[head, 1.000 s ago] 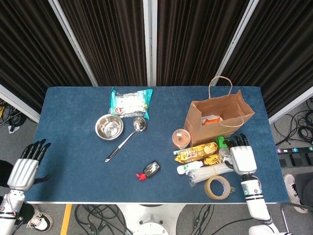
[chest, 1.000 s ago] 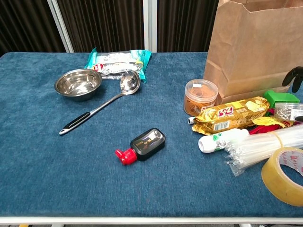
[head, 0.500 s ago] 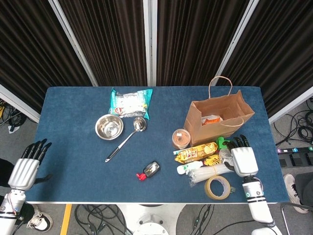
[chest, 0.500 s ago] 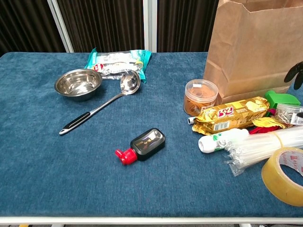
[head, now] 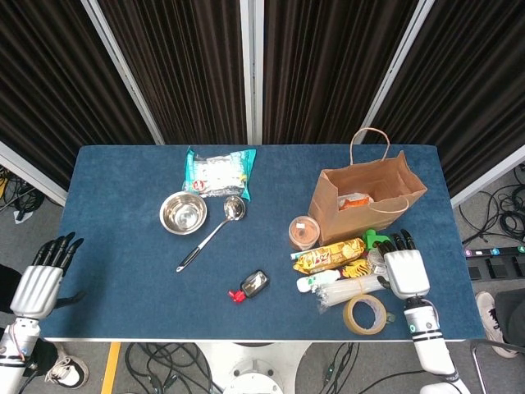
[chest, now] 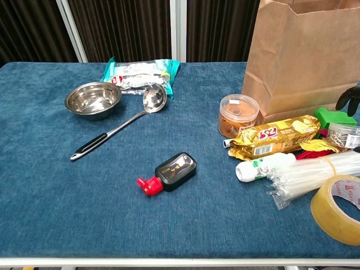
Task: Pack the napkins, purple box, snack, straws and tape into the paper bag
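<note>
The brown paper bag (head: 369, 195) (chest: 306, 56) stands open at the right, with an orange and white item (head: 355, 201) inside. In front of it lie the gold snack pack (head: 330, 256) (chest: 274, 136), the bundle of clear straws (head: 349, 289) (chest: 315, 174) and the tape roll (head: 365, 313) (chest: 339, 208). The napkin pack (head: 219, 171) (chest: 140, 72) lies at the far middle. No purple box shows. My right hand (head: 406, 271) hovers palm down and open, just right of the straws; only its dark fingertips (chest: 347, 97) show in the chest view. My left hand (head: 37, 283) is open, off the table's left edge.
A steel bowl (head: 183, 213) and a ladle (head: 212, 232) lie left of centre. A black item with a red cap (head: 250, 286) sits near the front. An orange jar (head: 303, 232), a white bottle (head: 316, 281), a green piece (head: 375, 240) and a clear tub (chest: 343, 135) crowd the snack.
My right hand has drifted slightly left and nearer the straws, its fingertips lower in the chest view. The left hand has barely shifted. The clear tub and green piece have shifted slightly.
</note>
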Robot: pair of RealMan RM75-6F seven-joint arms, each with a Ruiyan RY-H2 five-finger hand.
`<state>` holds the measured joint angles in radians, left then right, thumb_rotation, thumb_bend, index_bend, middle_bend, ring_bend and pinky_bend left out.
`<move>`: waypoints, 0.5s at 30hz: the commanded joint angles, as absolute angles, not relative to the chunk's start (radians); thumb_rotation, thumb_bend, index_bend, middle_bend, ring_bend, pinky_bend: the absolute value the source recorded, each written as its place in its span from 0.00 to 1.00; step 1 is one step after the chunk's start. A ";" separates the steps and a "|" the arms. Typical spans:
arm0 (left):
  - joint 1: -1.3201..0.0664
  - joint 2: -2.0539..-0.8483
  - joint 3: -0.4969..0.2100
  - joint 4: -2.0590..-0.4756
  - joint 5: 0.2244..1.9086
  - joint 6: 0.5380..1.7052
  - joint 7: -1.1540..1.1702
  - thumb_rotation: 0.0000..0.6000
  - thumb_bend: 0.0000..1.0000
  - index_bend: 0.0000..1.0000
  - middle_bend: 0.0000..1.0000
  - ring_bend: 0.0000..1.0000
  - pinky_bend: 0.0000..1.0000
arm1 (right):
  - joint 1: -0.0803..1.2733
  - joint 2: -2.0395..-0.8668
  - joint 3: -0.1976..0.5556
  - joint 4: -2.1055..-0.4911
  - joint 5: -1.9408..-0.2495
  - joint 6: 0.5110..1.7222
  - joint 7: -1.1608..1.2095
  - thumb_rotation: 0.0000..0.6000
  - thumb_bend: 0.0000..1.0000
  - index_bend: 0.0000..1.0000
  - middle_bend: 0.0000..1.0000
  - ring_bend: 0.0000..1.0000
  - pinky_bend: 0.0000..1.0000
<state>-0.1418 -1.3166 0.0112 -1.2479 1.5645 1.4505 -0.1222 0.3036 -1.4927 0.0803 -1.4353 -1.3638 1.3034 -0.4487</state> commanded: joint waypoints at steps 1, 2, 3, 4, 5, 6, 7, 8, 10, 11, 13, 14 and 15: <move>-0.142 -1.318 0.012 -1.245 1.566 1.451 -0.122 1.00 0.16 0.06 0.01 0.00 0.11 | 0.307 -1.505 0.080 -1.417 -1.366 1.299 -0.446 1.00 0.00 0.33 0.38 0.18 0.13; -0.142 -1.319 0.012 -1.244 1.567 1.451 -0.121 1.00 0.16 0.06 0.01 0.00 0.11 | 0.308 -1.508 0.080 -1.413 -1.366 1.297 -0.446 1.00 0.00 0.33 0.38 0.18 0.13; -0.142 -1.320 0.012 -1.243 1.567 1.451 -0.121 1.00 0.16 0.06 0.01 0.00 0.11 | 0.309 -1.511 0.080 -1.408 -1.366 1.296 -0.445 1.00 0.00 0.33 0.38 0.18 0.13; -0.141 -1.321 0.013 -1.241 1.568 1.452 -0.120 1.00 0.16 0.06 0.01 0.00 0.11 | 0.309 -1.513 0.079 -1.404 -1.366 1.293 -0.444 1.00 0.00 0.33 0.38 0.18 0.13; -0.141 -1.321 0.013 -1.240 1.568 1.453 -0.120 1.00 0.16 0.06 0.01 0.00 0.11 | 0.310 -1.515 0.079 -1.400 -1.367 1.292 -0.443 1.00 0.00 0.33 0.38 0.18 0.13; -0.141 -1.321 0.013 -1.240 1.568 1.453 -0.120 1.00 0.16 0.06 0.01 0.00 0.11 | 0.311 -1.517 0.079 -1.397 -1.367 1.291 -0.443 1.00 0.00 0.33 0.38 0.18 0.13; -0.140 -1.322 0.014 -1.239 1.568 1.454 -0.120 1.00 0.16 0.06 0.01 0.00 0.11 | 0.311 -1.519 0.079 -1.394 -1.367 1.290 -0.443 1.00 0.00 0.33 0.38 0.18 0.13; -0.140 -1.323 0.014 -1.237 1.568 1.455 -0.120 1.00 0.16 0.06 0.01 0.00 0.11 | 0.312 -1.521 0.079 -1.389 -1.367 1.289 -0.443 1.00 0.00 0.33 0.38 0.18 0.13; -0.139 -1.324 0.014 -1.234 1.569 1.456 -0.120 1.00 0.16 0.06 0.01 0.00 0.11 | 0.313 -1.524 0.081 -1.384 -1.364 1.286 -0.445 1.00 0.00 0.33 0.38 0.18 0.13; -0.139 -1.326 0.014 -1.232 1.569 1.456 -0.122 1.00 0.16 0.06 0.01 0.00 0.11 | 0.314 -1.527 0.082 -1.379 -1.362 1.283 -0.447 1.00 0.00 0.33 0.38 0.18 0.13; -0.139 -1.327 0.014 -1.230 1.570 1.457 -0.123 1.00 0.16 0.06 0.01 0.00 0.11 | 0.316 -1.530 0.084 -1.372 -1.357 1.279 -0.449 1.00 0.00 0.33 0.38 0.18 0.13; -0.139 -1.327 0.014 -1.229 1.569 1.457 -0.124 1.00 0.16 0.06 0.01 0.00 0.11 | 0.316 -1.531 0.084 -1.369 -1.356 1.278 -0.450 1.00 0.00 0.33 0.38 0.18 0.13; -0.139 -1.328 0.014 -1.228 1.569 1.457 -0.125 1.00 0.16 0.06 0.01 0.00 0.11 | 0.317 -1.533 0.084 -1.368 -1.356 1.277 -0.450 1.00 0.00 0.33 0.38 0.18 0.13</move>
